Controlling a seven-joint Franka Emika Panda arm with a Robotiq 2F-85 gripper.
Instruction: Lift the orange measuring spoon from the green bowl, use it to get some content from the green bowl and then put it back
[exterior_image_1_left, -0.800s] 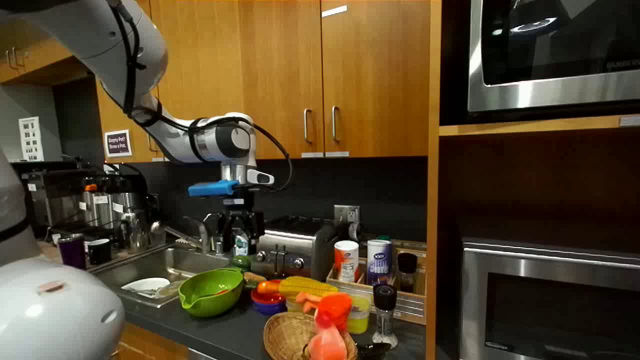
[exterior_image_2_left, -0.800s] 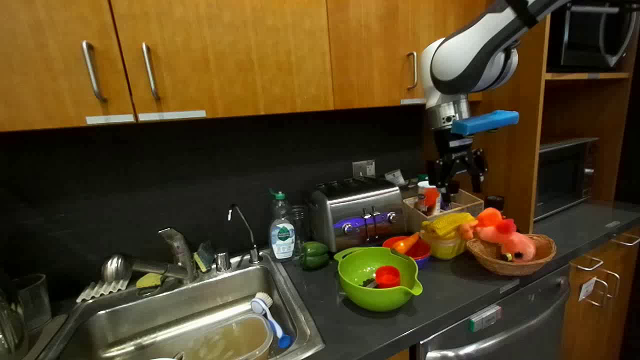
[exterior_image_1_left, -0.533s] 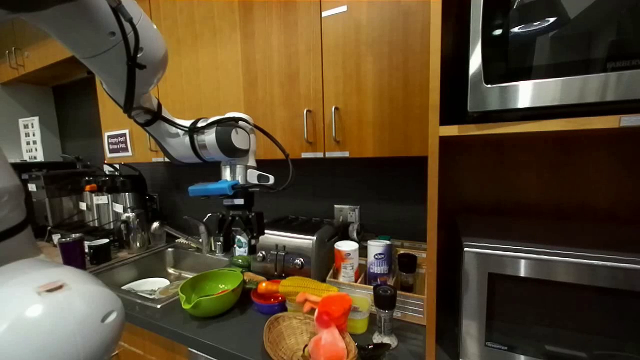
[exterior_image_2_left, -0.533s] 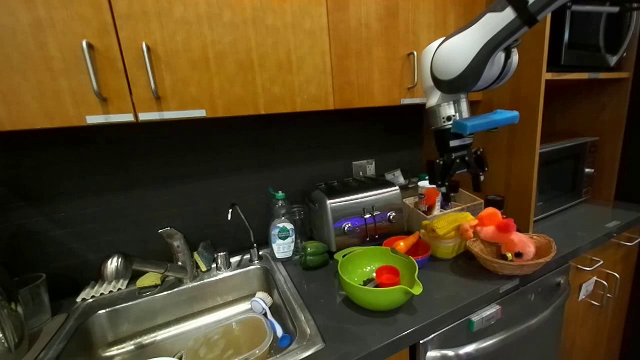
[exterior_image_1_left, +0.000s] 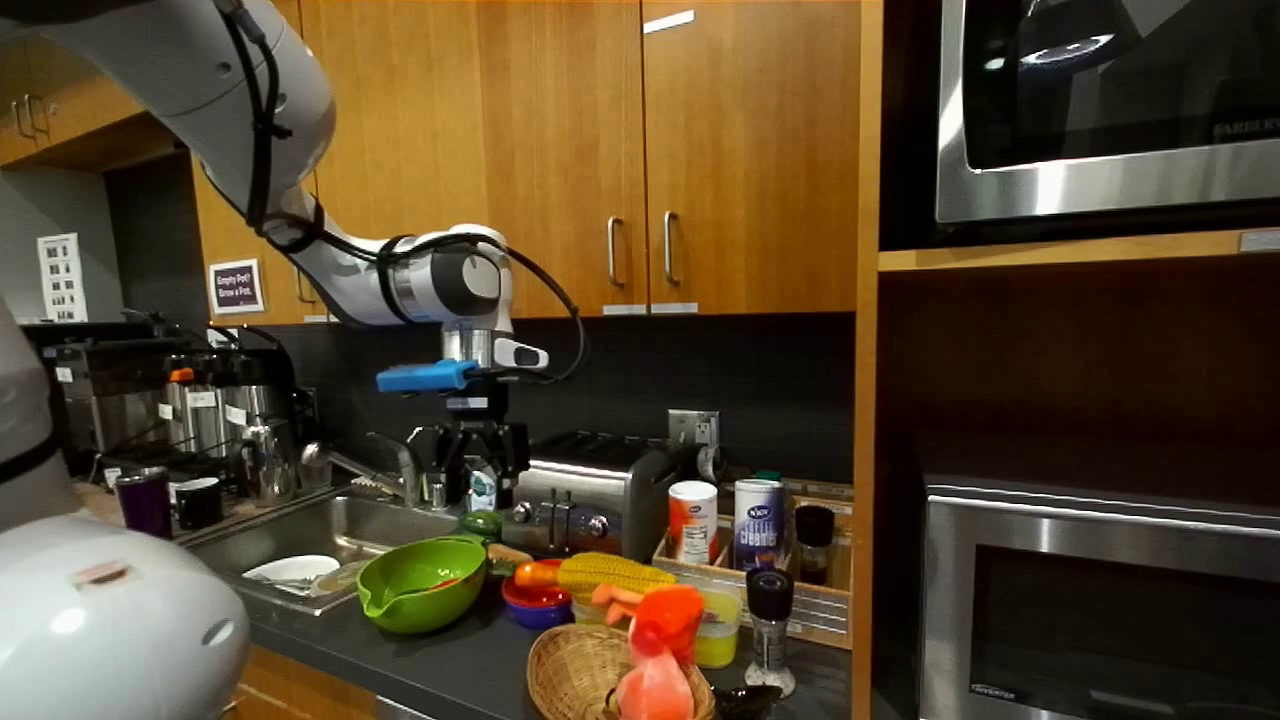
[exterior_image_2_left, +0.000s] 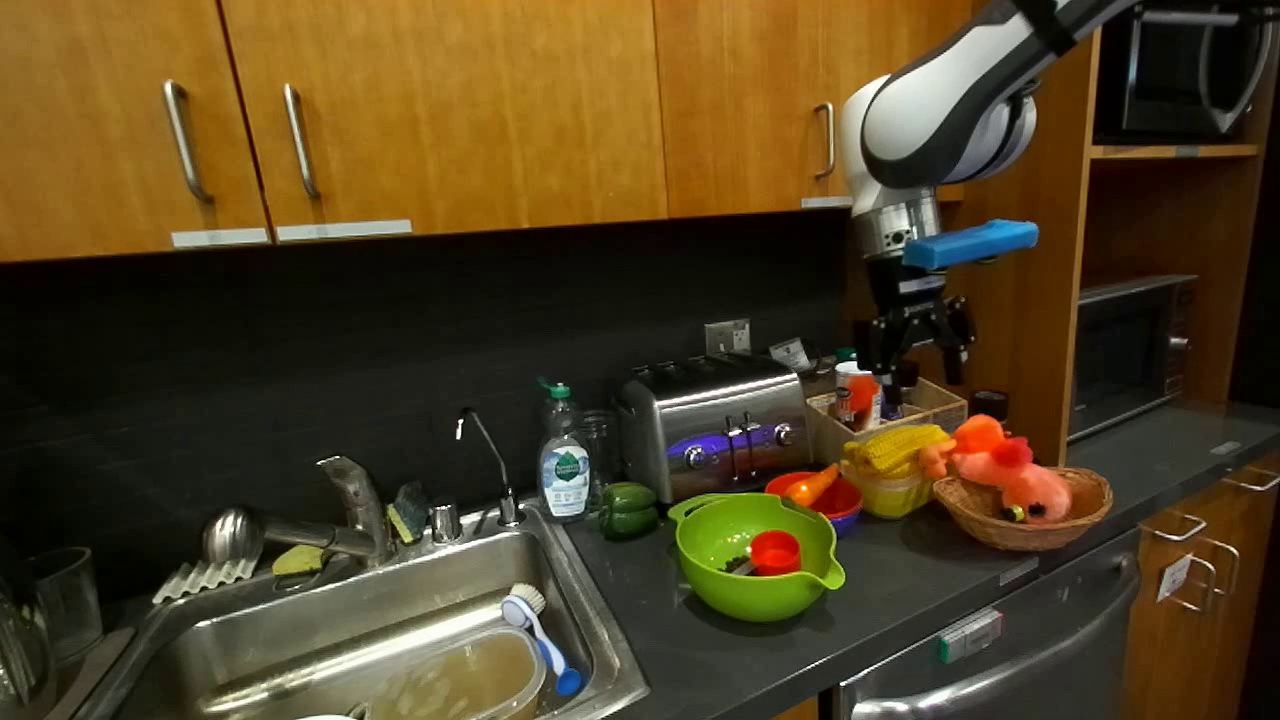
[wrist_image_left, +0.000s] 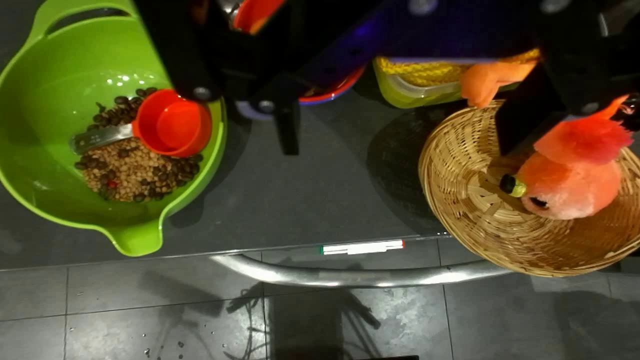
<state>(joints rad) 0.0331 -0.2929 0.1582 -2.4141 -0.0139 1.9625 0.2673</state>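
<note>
I have my gripper (wrist_image_left: 399, 151) above the counter (wrist_image_left: 325, 200), jaws spread wide with only air between them. In the wrist view it sits between the green bowl (wrist_image_left: 50, 100) and the wicker basket (wrist_image_left: 450, 170) with its pink plush toy (wrist_image_left: 575, 185), both near the counter's front edge. Farther back I see the red bowl (exterior_image_2_left: 848, 494), the yellow tub (exterior_image_2_left: 893, 497) and, toward the back edge, the toaster (exterior_image_2_left: 715, 430). The orange measuring spoon (wrist_image_left: 150, 125) lies inside the green bowl on beans and grains (wrist_image_left: 132, 172), the bowl's wall rising around it; its handle points toward the sink (exterior_image_2_left: 430, 590), its cup toward the basket, long axis roughly along the front edge
</note>
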